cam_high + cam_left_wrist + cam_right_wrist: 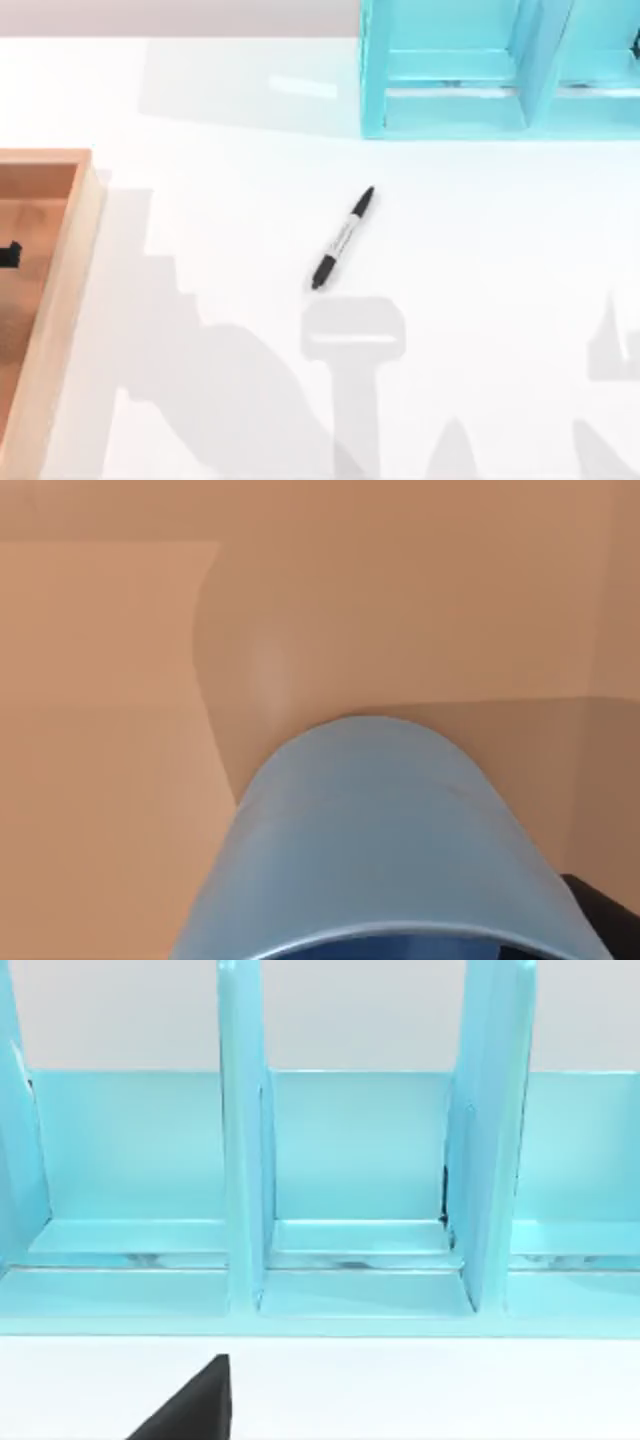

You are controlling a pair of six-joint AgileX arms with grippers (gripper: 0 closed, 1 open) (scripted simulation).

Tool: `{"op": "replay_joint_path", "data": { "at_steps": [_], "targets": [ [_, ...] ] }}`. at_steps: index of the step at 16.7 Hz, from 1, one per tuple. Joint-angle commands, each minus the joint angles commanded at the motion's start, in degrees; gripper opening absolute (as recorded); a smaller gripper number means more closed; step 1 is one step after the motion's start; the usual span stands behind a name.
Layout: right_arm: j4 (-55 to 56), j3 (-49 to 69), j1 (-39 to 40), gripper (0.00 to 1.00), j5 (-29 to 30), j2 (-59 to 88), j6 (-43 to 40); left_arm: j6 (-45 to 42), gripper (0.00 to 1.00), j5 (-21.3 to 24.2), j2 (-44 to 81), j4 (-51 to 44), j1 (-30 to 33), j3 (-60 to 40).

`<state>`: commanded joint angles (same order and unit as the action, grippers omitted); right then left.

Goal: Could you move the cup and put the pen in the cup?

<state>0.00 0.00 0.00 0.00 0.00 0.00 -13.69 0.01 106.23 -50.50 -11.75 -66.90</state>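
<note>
The pen [343,238] lies flat on the white bench [480,300], near its middle, slanted so that one black end points toward the turquoise rack [450,100] at the far side and the other black end points toward the near side; its pale middle barrel carries small dark print. The pen touches nothing else and lies well apart from the wooden tray [70,260] at the bench's left edge. In the top view a small black part [8,255] shows inside this tray, at the picture's left border, but what it is cannot be told. In the left wrist view the cup [385,840] is very close to the camera, a plain blue cylinder over the brown wooden floor [110,730] of the tray, with its rim toward the camera; a dark piece [605,915] stands just beside the cup at the corner of that picture. Whether the left pincer is closed on the cup, or how far it is open, I cannot tell. The right wrist view looks at the turquoise rack [340,1210] with its upright dividers standing on the white bench, and one black fingertip [195,1405] of the right pincer shows in front of it; how far this pincer is open I also cannot tell.
</note>
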Motion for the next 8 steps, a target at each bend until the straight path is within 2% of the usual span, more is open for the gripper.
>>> {"op": "replay_joint_path", "data": {
  "at_steps": [8],
  "targets": [
    [0.0, 0.0, 0.0, 1.00, 0.0, 0.0, 0.0, 0.6, 0.00, 0.0, -0.1, -0.3, 0.1, -0.8]
  ]
}}
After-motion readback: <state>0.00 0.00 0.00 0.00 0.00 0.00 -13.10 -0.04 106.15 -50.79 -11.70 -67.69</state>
